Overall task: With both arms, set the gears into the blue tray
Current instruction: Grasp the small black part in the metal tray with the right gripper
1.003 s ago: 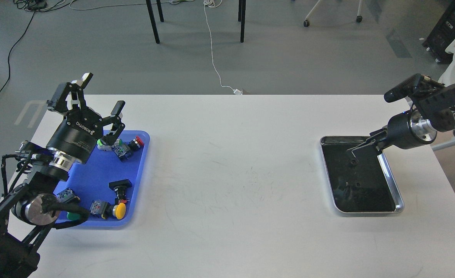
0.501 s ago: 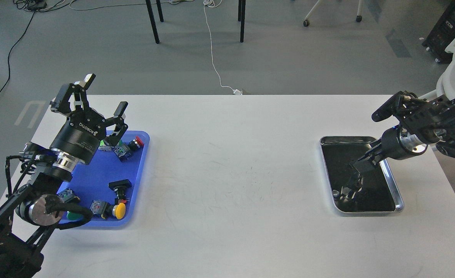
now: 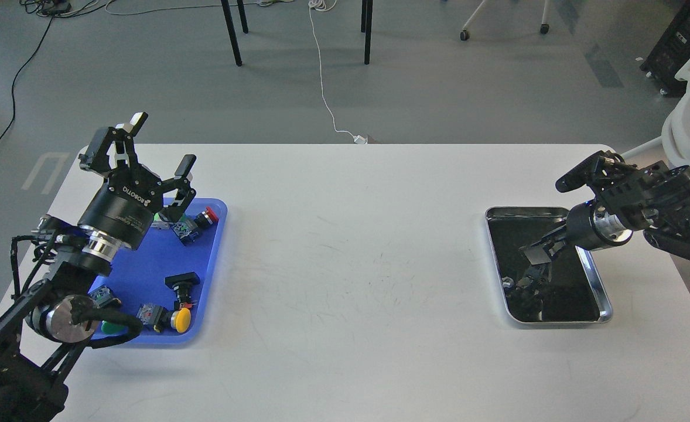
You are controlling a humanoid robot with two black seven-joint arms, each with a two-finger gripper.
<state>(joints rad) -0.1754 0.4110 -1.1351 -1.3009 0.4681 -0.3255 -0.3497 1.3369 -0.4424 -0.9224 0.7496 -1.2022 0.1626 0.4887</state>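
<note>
The blue tray (image 3: 146, 266) lies at the table's left side with several colourful push-button switches in it. My left gripper (image 3: 162, 142) hovers open above the tray's far end, with nothing between its fingers. My right gripper (image 3: 533, 257) reaches down into the silver tray (image 3: 606, 312) at the right. It is dark against the tray's black lining, so its fingers cannot be told apart. The gears are black on that black lining, and I cannot pick one out beside the gripper and its reflection.
Among the switches are a red-capped switch (image 3: 206, 217) at the blue tray's far end and a yellow-capped switch (image 3: 181, 319) at its near end. White tabletop (image 3: 351, 264) stretches between the two trays. Chair legs and cables lie on the floor beyond.
My right arm has dropped and drawn back, moving its gripper from the silver tray's far part down to its middle. My left gripper has drifted slightly right, still open.
</note>
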